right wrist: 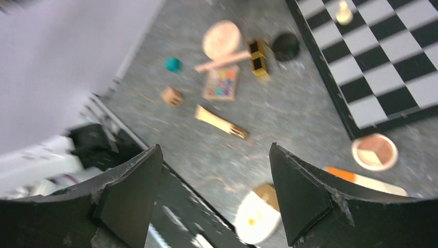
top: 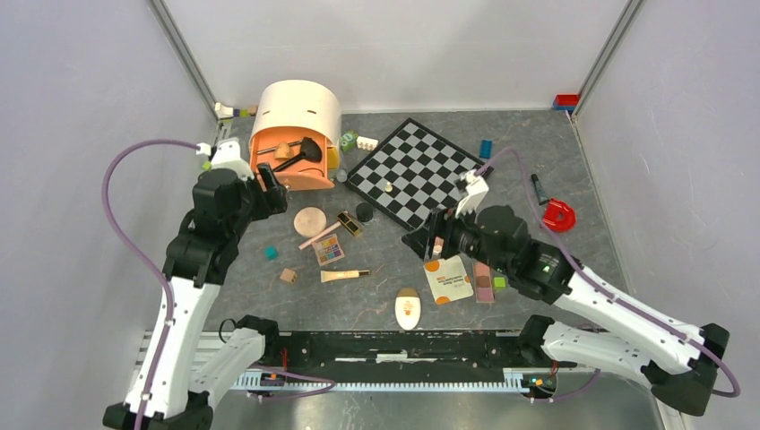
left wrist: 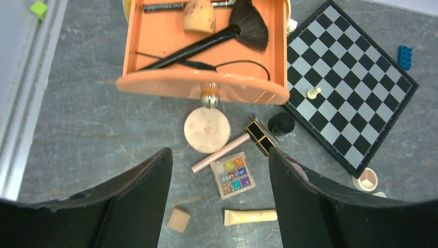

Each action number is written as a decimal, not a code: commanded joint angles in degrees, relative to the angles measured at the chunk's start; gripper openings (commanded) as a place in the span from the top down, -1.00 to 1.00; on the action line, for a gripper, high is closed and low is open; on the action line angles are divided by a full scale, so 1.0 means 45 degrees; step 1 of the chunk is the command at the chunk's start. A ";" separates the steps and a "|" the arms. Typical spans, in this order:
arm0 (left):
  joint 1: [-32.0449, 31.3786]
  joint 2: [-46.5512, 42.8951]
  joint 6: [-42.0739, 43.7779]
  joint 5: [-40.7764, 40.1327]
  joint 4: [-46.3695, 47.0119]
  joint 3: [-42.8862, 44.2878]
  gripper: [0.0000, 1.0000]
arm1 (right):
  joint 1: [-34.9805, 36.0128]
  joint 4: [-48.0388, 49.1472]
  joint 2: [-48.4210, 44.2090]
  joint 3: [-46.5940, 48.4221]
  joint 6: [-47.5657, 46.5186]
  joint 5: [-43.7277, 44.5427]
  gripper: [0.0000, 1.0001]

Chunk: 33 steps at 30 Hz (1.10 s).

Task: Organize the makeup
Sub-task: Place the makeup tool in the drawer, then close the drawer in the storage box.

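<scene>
left arm folds over the table (left wrist: pixel 93 129), left end effector (left wrist: pixel 219 152) spread and empty above the round peach compact (left wrist: pixel 207 129) and eyeshadow palette (left wrist: pixel 232 174), beside the orange drawer (left wrist: pixel 155 41) holding a fan brush (left wrist: pixel 206 44); right end effector (right wrist: pixel 214 150), also spread, hovers near the white-orange sachet (top: pixel 451 279).

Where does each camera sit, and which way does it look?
Top external: above, behind the arms, looking down at the table; both arms show.
Left wrist: on left arm, facing down at the orange drawer; own fingers show.
Right wrist: on right arm, facing down, blurred; own fingers show.
Both wrists share the eyeshadow palette.
</scene>
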 commanded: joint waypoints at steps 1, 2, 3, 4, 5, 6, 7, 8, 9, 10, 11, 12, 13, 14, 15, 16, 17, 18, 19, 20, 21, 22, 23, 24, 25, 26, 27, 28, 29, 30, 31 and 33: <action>0.0066 -0.1349 -0.1123 0.0235 0.0167 -0.0989 -0.54 | 0.0053 -0.0311 -0.0122 0.2176 0.1664 -0.0636 -0.66; 0.0066 -0.1682 -0.1177 0.0104 0.0135 -0.1258 -0.57 | 0.0054 -0.0289 -0.0109 0.2372 0.2068 -0.0729 -0.68; 0.0066 -0.1999 -0.1313 -0.0083 0.0043 -0.1451 -0.62 | 0.0050 -0.0207 -0.0115 0.2501 0.2397 -0.0875 -0.74; 0.0066 -0.2194 -0.1472 -0.0250 -0.0046 -0.1657 -0.66 | 0.0059 0.0044 -0.0097 0.2615 0.2679 -0.1213 -0.87; 0.0066 -0.2394 -0.1591 -0.0314 -0.0155 -0.1825 -0.69 | 0.0050 0.0241 -0.0063 0.2672 0.2985 -0.1370 -0.96; 0.0066 -0.2533 -0.1719 -0.0300 -0.0234 -0.1963 -0.70 | 0.0054 0.0379 -0.0032 0.2770 0.3193 -0.1807 -0.96; 0.0066 -0.2667 -0.1856 -0.0245 -0.0314 -0.2131 -0.71 | 0.0077 0.0515 -0.0022 0.2874 0.3362 -0.2034 -0.96; 0.0066 -0.2769 -0.1957 -0.0192 -0.0340 -0.2298 -0.72 | 0.0101 0.0564 -0.0003 0.2980 0.3533 -0.2182 -0.96; 0.0065 -0.2845 -0.2064 -0.0120 -0.0349 -0.2423 -0.73 | 0.0126 0.0529 0.0015 0.3140 0.3653 -0.2223 -0.96; 0.0056 -0.2909 -0.2152 -0.0104 -0.0345 -0.2566 -0.74 | 0.0144 0.0512 0.0017 0.3357 0.3723 -0.2226 -0.96; 0.0066 -0.2955 -0.2232 -0.0072 -0.0349 -0.2669 -0.75 | 0.0162 0.0472 0.0050 0.3543 0.3750 -0.2216 -0.96; 0.0066 -0.2987 -0.2306 -0.0073 -0.0342 -0.2761 -0.75 | 0.0191 0.0434 0.0099 0.3833 0.3803 -0.2223 -0.96; 0.0064 -0.3015 -0.2352 -0.0073 -0.0347 -0.2821 -0.76 | 0.0217 0.0333 0.0158 0.4073 0.3767 -0.2155 -0.96; 0.0066 -0.3039 -0.2365 -0.0101 -0.0347 -0.2840 -0.76 | 0.0271 0.0087 0.0244 0.4425 0.3742 -0.2051 -0.96; 0.0066 -0.3054 -0.2346 -0.0162 -0.0382 -0.2835 -0.76 | 0.0304 -0.0133 0.0337 0.4697 0.3695 -0.1895 -0.96; 0.0066 -0.3071 -0.2324 -0.0344 -0.0421 -0.2816 -0.77 | 0.0302 -0.0263 0.0472 0.4983 0.3589 -0.1824 -0.96; 0.0066 -0.3079 -0.2284 -0.0462 -0.0456 -0.2777 -0.78 | 0.0315 -0.0279 0.0583 0.5145 0.3475 -0.1816 -0.96; 0.0066 -0.3060 -0.2216 -0.0544 -0.0493 -0.2724 -0.78 | 0.0329 -0.0334 0.0742 0.5298 0.3444 -0.1835 -0.96; 0.0066 -0.3014 -0.2157 -0.0585 -0.0532 -0.2656 -0.78 | 0.0311 -0.0389 0.0870 0.5460 0.3443 -0.1853 -0.96; 0.0066 -0.2973 -0.2123 -0.0606 -0.0559 -0.2607 -0.78 | 0.0317 -0.0350 0.0982 0.5552 0.3426 -0.1874 -0.96; 0.0066 -0.2945 -0.2111 -0.0600 -0.0562 -0.2591 -0.78 | 0.0317 -0.0319 0.1089 0.5668 0.3442 -0.1876 -0.96; 0.0064 -0.2908 -0.2121 -0.0571 -0.0564 -0.2557 -0.79 | 0.0315 -0.0306 0.1173 0.5812 0.3491 -0.1838 -0.96; 0.0066 -0.2886 -0.2121 -0.0526 -0.0564 -0.2537 -0.79 | 0.0315 -0.0270 0.1242 0.6003 0.3459 -0.1790 -0.96; 0.0065 -0.2882 -0.2139 -0.0483 -0.0564 -0.2533 -0.78 | 0.0320 -0.0261 0.1318 0.6235 0.3405 -0.1683 -0.96; 0.0066 -0.2881 -0.2144 -0.0493 -0.0564 -0.2542 -0.79 | 0.0315 -0.0396 0.1394 0.6457 0.3375 -0.1530 -0.96; 0.0066 -0.2869 -0.2150 -0.0469 -0.0564 -0.2551 -0.79 | 0.0316 -0.0555 0.1484 0.6738 0.3332 -0.1485 -0.96; 0.0066 -0.2897 -0.2166 -0.0471 -0.0562 -0.2562 -0.79 | 0.0315 -0.0594 0.1557 0.6889 0.3340 -0.1167 -0.96; 0.0065 -0.2930 -0.2179 -0.0449 -0.0562 -0.2588 -0.79 | 0.0305 -0.0543 0.1601 0.6892 0.3482 -0.1189 -0.96; 0.0056 -0.2965 -0.2186 -0.0444 -0.0564 -0.2643 -0.79 | 0.0287 -0.0493 0.1646 0.6847 0.3701 -0.1221 -0.96; 0.0066 -0.3015 -0.2217 -0.0436 -0.0562 -0.2682 -0.80 | 0.0216 -0.0363 0.1684 0.6731 0.3969 -0.1352 -0.96; 0.0065 -0.3027 -0.2245 -0.0386 -0.0563 -0.2725 -0.80 | 0.0061 -0.0196 0.1712 0.6571 0.4276 -0.1547 -0.96; 0.0066 -0.3075 -0.2308 -0.0241 -0.0564 -0.2766 -0.80 | -0.0374 0.0350 0.1718 0.6171 0.5053 -0.2473 -0.96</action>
